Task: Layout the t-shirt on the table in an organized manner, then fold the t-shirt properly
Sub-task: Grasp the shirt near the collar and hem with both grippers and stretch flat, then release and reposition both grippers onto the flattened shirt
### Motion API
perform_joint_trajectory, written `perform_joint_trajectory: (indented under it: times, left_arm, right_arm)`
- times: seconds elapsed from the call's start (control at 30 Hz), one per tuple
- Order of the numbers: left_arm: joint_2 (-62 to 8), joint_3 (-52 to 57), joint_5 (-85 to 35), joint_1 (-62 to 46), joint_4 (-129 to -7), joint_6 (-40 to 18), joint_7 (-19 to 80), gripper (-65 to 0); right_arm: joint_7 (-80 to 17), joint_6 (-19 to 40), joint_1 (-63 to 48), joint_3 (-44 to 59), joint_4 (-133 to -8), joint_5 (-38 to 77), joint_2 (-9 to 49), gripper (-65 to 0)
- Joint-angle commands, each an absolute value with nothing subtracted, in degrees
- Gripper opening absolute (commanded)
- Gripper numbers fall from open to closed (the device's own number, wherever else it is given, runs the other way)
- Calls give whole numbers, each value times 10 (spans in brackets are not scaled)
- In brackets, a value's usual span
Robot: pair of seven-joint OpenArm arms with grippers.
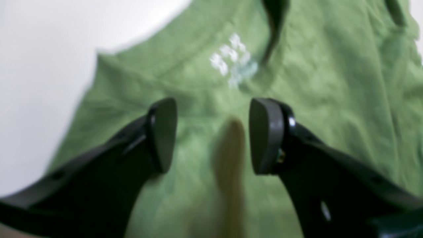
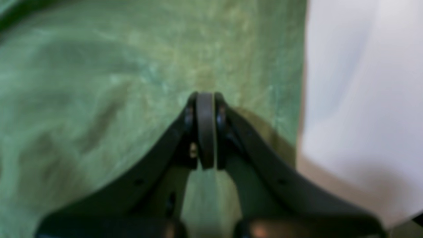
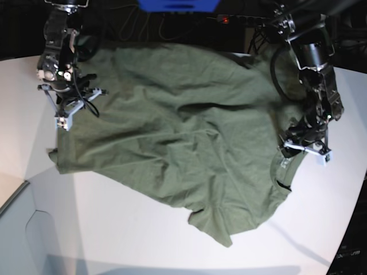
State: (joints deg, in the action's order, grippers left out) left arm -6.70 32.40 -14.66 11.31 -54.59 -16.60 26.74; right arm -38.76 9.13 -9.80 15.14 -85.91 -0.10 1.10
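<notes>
The olive-green t-shirt (image 3: pixel 183 137) lies spread and wrinkled on the white table (image 3: pixel 114 229), with its collar (image 3: pixel 281 169) toward the right of the base view. In the left wrist view the collar and its white printed label (image 1: pixel 233 61) lie just ahead of my left gripper (image 1: pixel 213 135), which stands open over the cloth with nothing between its pads. My right gripper (image 2: pixel 205 129) is shut, its tips raised above the shirt (image 2: pixel 99 99) close to the cloth's edge. No fold shows between those pads. In the base view it sits at the shirt's left side (image 3: pixel 63 116).
The table's curved edge (image 3: pixel 23 192) runs along the lower left of the base view. A blue object (image 3: pixel 178 4) and cables lie in the dark strip behind the table. Bare white tabletop (image 2: pixel 363 82) lies right beside the right gripper.
</notes>
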Motion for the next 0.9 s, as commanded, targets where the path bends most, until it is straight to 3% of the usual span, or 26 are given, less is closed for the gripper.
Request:
perform_joint_trajectory:
  times: [0.0,0.17,0.4,0.63,0.87]
  left_arm:
    - [-72,321,-136,122,-535,-168,234,-313]
    - [-73,325,-77,121,-463,-166,116,-313]
    - [-97,327,-74,101,-407,-166,91,-313]
    - [-79,415,-74,40,-475,-168,96,-313]
    - [-44,431,-75,-16,-584,-170,96,-312]
  right_arm:
    - [-378,89,-84,151,-852,0,13,-650]
    - [-378,89,-27,151,-758,0,33,-650]
    - [-377,89,84,150,-616,0,77,-650]
    - [-334,89,190,105,-508,0,104,-650]
    - [-284,87,270,37,-432,0,107,-650]
